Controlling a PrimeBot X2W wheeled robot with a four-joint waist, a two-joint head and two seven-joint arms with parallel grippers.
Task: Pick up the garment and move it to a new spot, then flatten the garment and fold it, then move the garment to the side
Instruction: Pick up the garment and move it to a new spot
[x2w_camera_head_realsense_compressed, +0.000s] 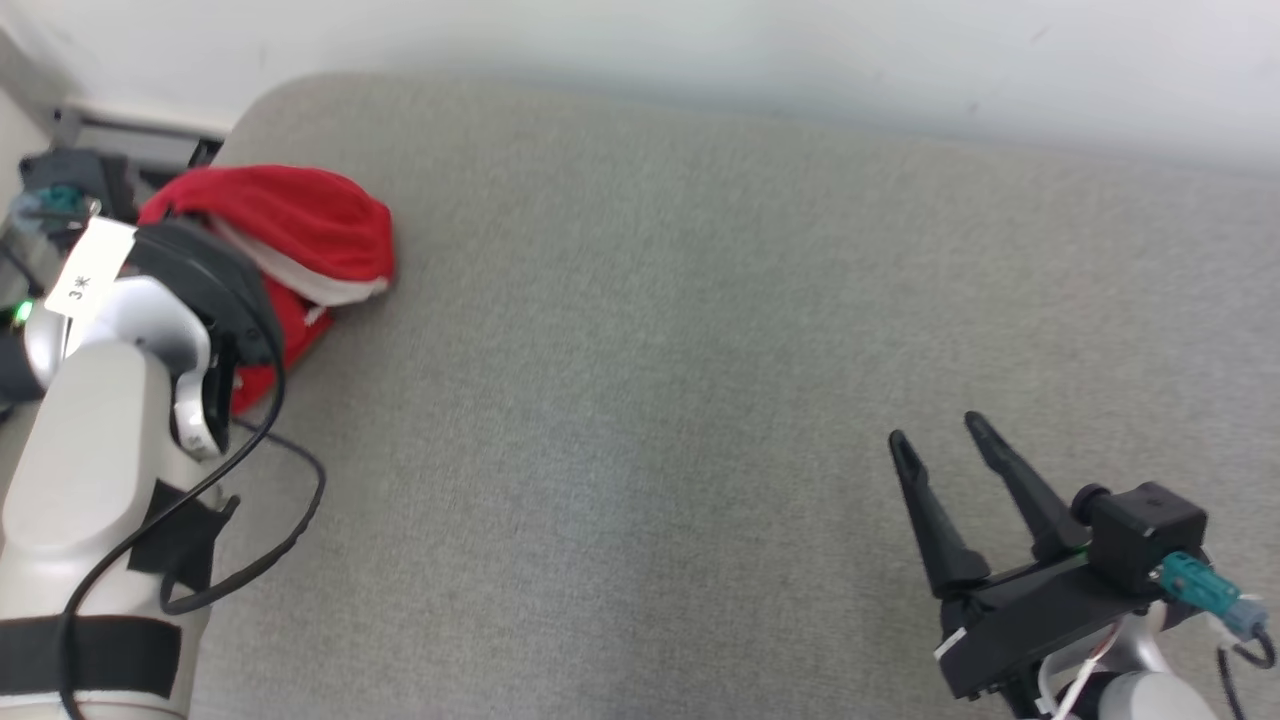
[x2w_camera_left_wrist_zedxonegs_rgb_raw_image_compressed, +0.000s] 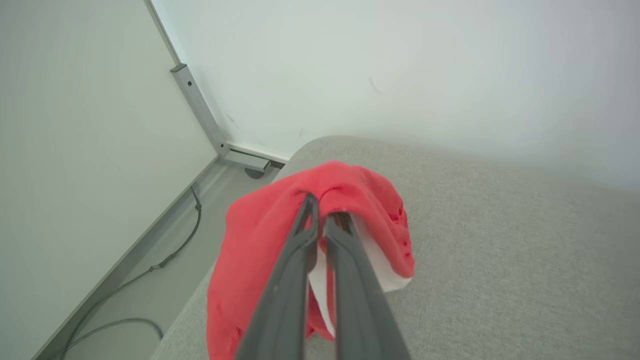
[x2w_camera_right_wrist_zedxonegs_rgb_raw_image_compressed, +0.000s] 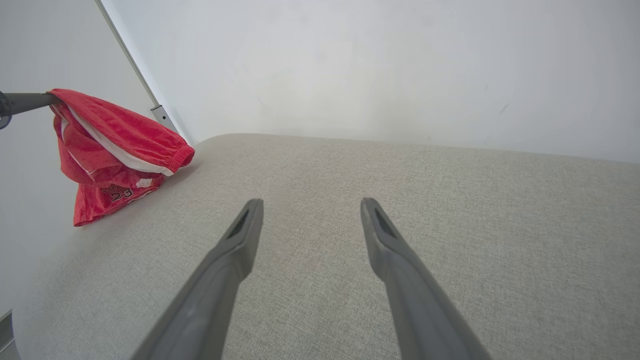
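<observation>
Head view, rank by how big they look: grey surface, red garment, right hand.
1. grey surface
2. red garment and right hand: look alike; garment partly hidden behind the left arm, hand nearer the camera, so unranked.

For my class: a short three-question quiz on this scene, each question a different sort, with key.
1. True or false: the left tool is shut on the red garment.
2. The right tool is: A open and empty; B shut on the garment; C shut and empty.
3. On which side of the grey surface is the garment, the robot's left or right?
Key: 1 true; 2 A; 3 left.
</observation>
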